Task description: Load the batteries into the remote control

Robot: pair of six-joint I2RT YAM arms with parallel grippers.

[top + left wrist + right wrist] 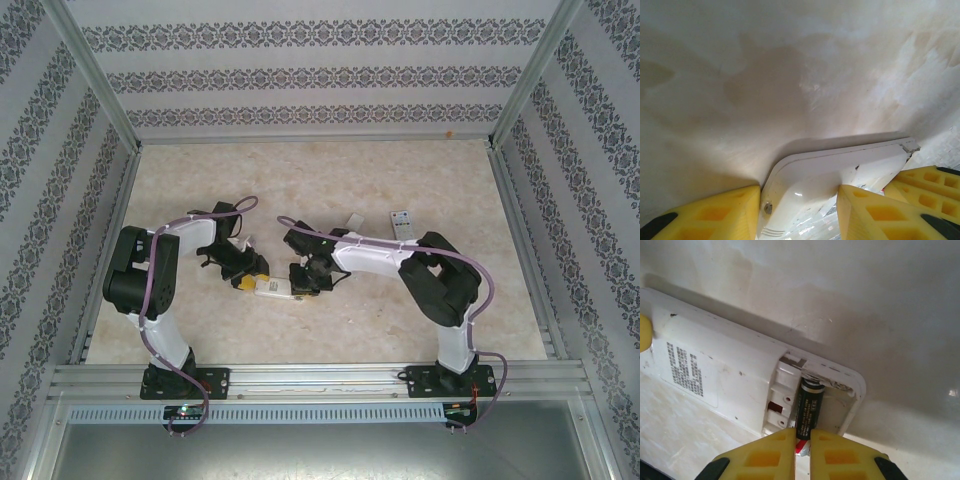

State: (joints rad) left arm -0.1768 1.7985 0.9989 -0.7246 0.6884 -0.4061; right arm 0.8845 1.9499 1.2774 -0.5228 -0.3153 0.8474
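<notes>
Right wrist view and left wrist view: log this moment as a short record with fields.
remote: long slim white plastic remote control, back up, battery bay open
battery: slim dark cylindrical battery, far end inside the bay
right arm: right gripper shut on the battery's near end
left arm: left gripper closing on the remote's opposite end

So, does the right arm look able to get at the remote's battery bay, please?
Likely yes: the bay lies uncovered, the right hand has a battery in it, and the left hand is closing on the remote.
</notes>
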